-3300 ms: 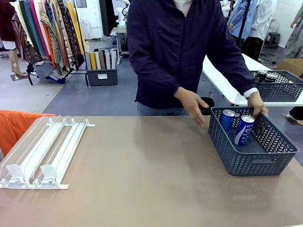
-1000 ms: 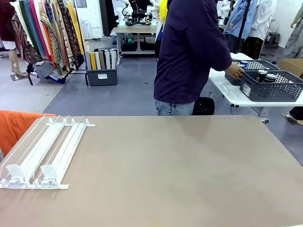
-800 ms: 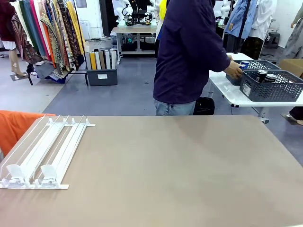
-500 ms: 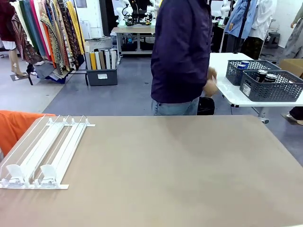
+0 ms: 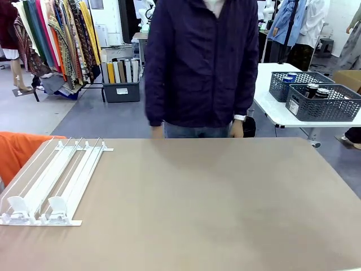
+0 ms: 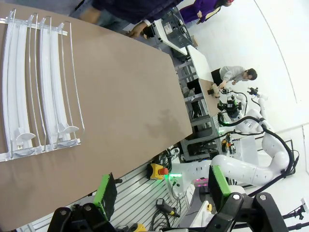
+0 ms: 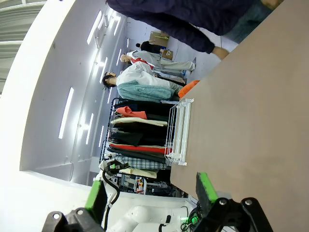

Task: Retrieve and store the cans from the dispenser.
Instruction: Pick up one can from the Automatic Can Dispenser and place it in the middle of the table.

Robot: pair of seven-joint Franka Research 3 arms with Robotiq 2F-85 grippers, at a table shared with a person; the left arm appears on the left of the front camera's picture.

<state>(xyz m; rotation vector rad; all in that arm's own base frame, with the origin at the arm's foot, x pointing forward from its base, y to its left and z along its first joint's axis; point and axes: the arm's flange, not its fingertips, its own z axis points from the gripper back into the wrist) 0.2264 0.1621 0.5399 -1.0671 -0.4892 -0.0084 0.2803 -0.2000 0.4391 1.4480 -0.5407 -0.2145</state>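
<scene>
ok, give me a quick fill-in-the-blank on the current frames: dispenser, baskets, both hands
1. The lanes of the dispenser hold ____ cans.
2. The two grey baskets with the cans stand on the ____ table behind the person, not on the brown table.
3. The left hand and the right hand both have their jaws ____.
4. In the front view the dispenser lies near the table's ____ edge.

Missing words: no; white; open; left
</scene>
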